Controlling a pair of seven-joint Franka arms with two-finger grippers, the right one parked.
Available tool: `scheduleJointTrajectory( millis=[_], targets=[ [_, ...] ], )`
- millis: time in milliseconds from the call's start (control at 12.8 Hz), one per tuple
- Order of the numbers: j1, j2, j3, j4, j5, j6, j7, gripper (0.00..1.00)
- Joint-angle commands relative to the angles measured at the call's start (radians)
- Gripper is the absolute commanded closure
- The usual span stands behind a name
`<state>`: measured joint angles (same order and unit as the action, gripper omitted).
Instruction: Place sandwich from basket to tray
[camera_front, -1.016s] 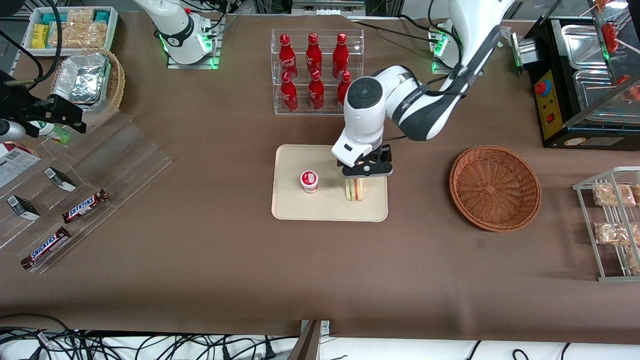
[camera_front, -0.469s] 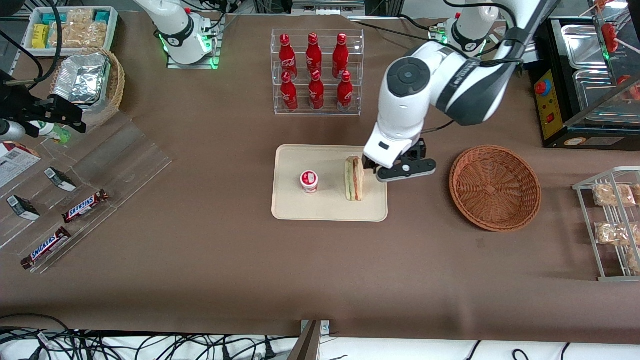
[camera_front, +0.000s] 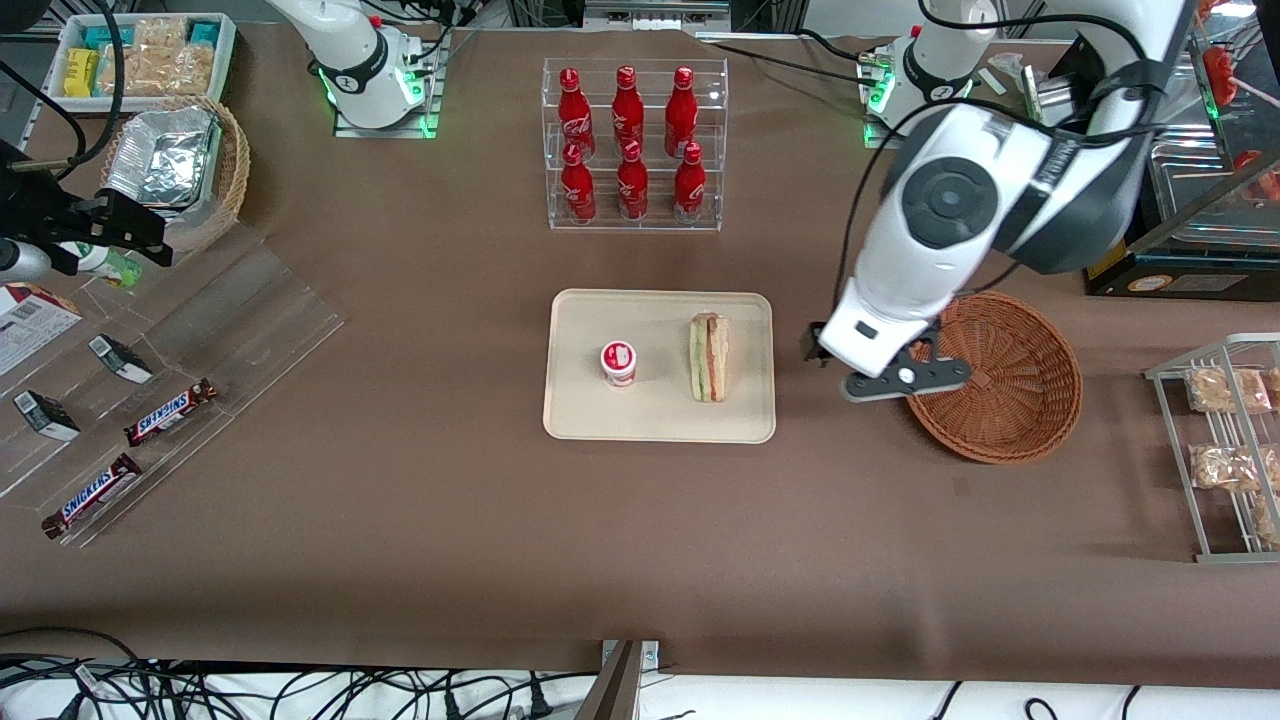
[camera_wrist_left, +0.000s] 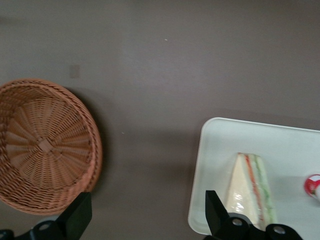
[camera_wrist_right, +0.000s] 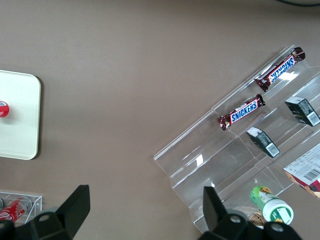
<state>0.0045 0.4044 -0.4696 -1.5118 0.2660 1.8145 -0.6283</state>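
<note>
Resting on its long edge, the sandwich (camera_front: 709, 357) stands on the tray (camera_front: 585, 420) beside a small red-lidded cup (camera_front: 619, 362). The claw (camera_front: 866, 366) hangs open and empty between tray and basket (camera_front: 1020, 420). Judged light, soft, slippery in clear wrap; any regrasp should pinch the flat bread faces gently.

You can read "SNICKERS" on 2 brown candy bars (camera_wrist_right: 240, 112) lying on the clear plastic stand (camera_front: 215, 330), well apart from the gripper (camera_front: 880, 375), toward the parked arm's end of the table. The 6 red bottles (camera_front: 627, 140) have white writing too small to read.
</note>
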Motion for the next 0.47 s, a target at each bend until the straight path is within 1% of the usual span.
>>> scheduleJointTrajectory(
  millis=[0,78,156,312,391],
  targets=[
    [0.041,-0.021,0.006,0.021,-0.06,-0.044,0.155,0.0],
    [0.035,-0.021,0.035,0.047,-0.065,-0.056,0.192,0.0],
    [0.013,-0.021,0.092,0.067,-0.073,-0.084,0.229,0.0],
    [-0.017,-0.022,0.198,0.111,-0.151,-0.119,0.348,0.0],
    [-0.026,-0.022,0.239,0.14,-0.175,-0.153,0.411,0.0]
  ],
)
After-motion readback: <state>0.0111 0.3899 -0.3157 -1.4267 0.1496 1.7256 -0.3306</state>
